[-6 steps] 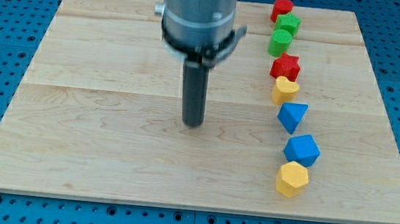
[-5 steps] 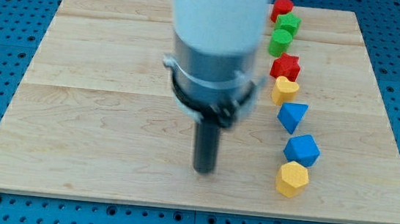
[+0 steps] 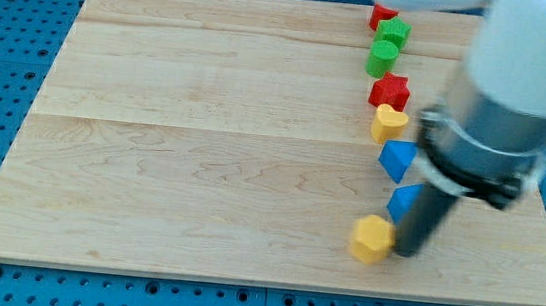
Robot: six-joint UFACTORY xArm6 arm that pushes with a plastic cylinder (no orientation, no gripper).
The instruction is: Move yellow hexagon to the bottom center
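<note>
The yellow hexagon (image 3: 372, 239) lies on the wooden board (image 3: 203, 146) near its bottom edge, right of centre, slightly blurred. My tip (image 3: 407, 252) stands right against the hexagon's right side. Just above the tip, a blue hexagon-like block (image 3: 404, 201) is half hidden behind the rod.
A column of blocks runs up the board's right part: a blue triangle (image 3: 396, 159), a yellow heart (image 3: 388, 122), a red star (image 3: 390, 90), a green cylinder (image 3: 384, 56), a green star (image 3: 393, 32) and a red block (image 3: 381, 15) at the top, partly hidden by the arm.
My tip swept from the board's middle down and round to the right side of the yellow hexagon. The hexagon has shifted a little to the left.
</note>
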